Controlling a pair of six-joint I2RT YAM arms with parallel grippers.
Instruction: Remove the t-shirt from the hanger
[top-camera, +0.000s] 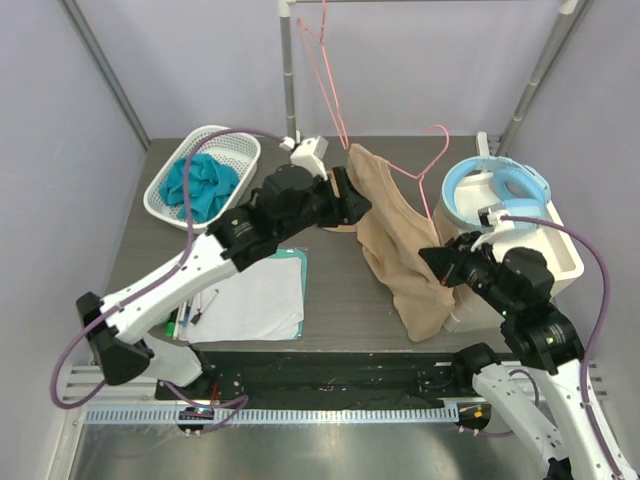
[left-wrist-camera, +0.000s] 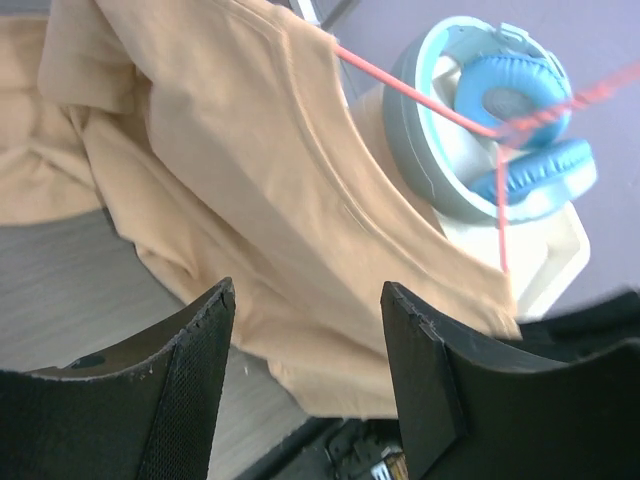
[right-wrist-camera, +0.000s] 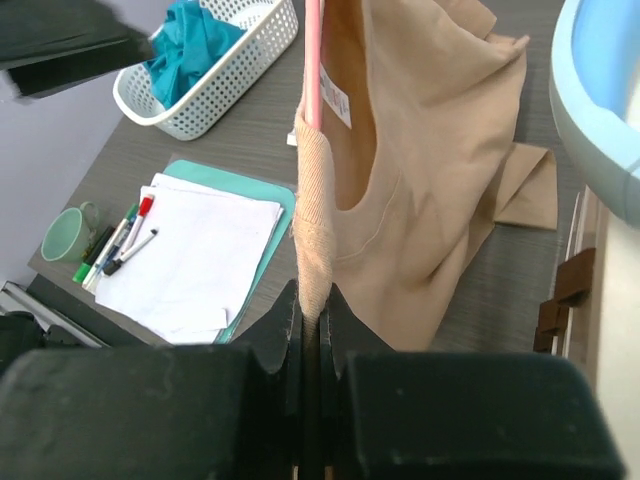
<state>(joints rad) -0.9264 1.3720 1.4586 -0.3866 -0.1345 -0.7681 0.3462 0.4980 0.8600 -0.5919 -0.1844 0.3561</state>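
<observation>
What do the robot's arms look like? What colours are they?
Both the left arm and the right arm have white lower parts, chunky black joints and black jaws. A thin purple cable loops along each one.

The table (top-camera: 340, 295) bears a basket (top-camera: 238, 152), papers (top-camera: 255, 300) and, seemingly, part of the t-shirt (top-camera: 400, 250).
</observation>
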